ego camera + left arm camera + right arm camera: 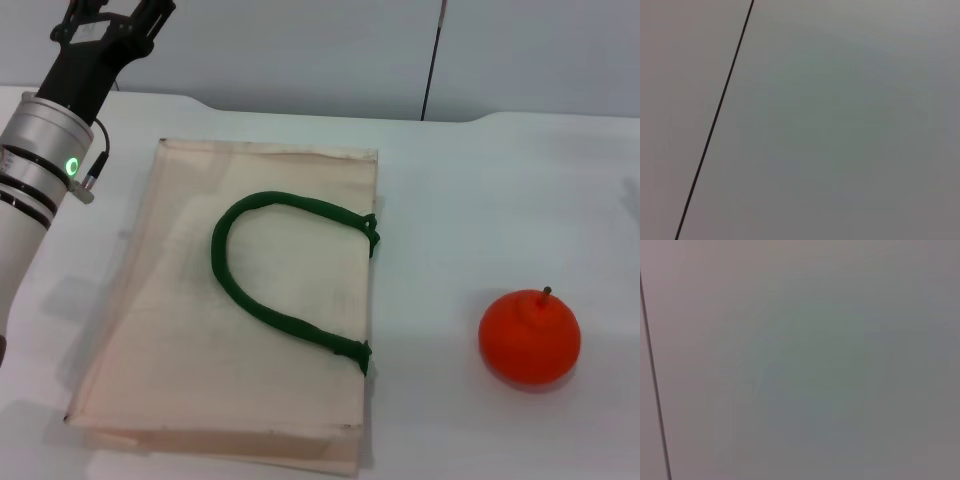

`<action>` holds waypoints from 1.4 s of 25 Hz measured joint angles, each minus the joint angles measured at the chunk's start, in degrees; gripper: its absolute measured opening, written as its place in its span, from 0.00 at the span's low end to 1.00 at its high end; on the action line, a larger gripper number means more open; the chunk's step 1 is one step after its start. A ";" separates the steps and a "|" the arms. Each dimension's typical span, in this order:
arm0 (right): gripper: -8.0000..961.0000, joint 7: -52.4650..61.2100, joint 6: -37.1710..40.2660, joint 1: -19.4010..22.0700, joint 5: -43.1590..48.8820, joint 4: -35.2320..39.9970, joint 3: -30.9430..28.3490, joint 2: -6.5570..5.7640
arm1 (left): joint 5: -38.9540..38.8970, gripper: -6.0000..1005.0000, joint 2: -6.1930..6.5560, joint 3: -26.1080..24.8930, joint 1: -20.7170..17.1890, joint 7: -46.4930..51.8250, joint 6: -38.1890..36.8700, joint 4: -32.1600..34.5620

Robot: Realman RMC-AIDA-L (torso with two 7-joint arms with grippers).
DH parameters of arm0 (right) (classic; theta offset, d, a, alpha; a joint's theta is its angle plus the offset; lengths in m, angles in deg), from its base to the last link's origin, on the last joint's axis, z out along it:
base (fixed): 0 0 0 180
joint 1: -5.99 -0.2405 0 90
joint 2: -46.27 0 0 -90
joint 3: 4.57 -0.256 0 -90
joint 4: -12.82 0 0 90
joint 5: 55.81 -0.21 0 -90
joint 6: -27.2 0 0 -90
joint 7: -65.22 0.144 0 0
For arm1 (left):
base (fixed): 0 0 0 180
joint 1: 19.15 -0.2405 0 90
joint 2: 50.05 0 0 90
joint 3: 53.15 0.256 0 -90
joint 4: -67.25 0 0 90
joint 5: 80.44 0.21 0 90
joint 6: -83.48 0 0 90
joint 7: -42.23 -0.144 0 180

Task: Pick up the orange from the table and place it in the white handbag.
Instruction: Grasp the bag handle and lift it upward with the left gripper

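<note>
The orange (529, 337) sits on the white table (480, 180), well to the right of the flat white handbag (240, 320). The left gripper (115, 22) is raised at the far left, cut off by the frame edge, so I cannot tell its grip. The right gripper is out of sight.

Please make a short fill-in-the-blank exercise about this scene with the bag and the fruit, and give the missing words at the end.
1. The small round orange-red fruit with a dark stem rests on the white table, to the robot's ____ of the bag.
2. The flat cream fabric handbag lies flat, and its thick rope handle is ____ in colour.
3. The left gripper is raised near the bag's far ____ corner.
4. The fruit and the bag are ____, not touching.

Missing words: right; green; left; apart
</note>
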 joint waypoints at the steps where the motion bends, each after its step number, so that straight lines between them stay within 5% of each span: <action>1: 0.93 0.00 0.00 -0.02 0.02 0.00 0.01 -0.01 | 0.00 0.86 0.01 0.00 0.00 0.01 0.02 0.00; 17: 0.93 0.15 0.76 -0.12 -0.26 0.24 -0.05 -0.11 | 0.43 0.84 0.18 0.03 0.28 0.91 0.43 -0.02; 21: 0.93 0.66 1.55 0.57 -0.34 0.62 -0.12 -0.27 | 5.79 0.84 0.62 0.12 2.16 3.98 1.00 -0.43; 26: 0.93 0.77 1.62 0.46 -0.34 0.47 -0.14 -0.24 | 14.66 0.84 2.25 0.20 4.75 20.72 3.15 -6.25; 29: 0.93 0.77 1.75 0.61 -0.34 0.60 -0.14 -0.29 | 27.36 0.84 2.95 0.50 7.79 40.42 2.71 -17.17; 35: 0.93 0.77 2.38 0.73 -0.34 0.67 -0.14 -0.30 | 43.65 0.83 4.84 1.76 11.48 62.15 -5.26 -31.41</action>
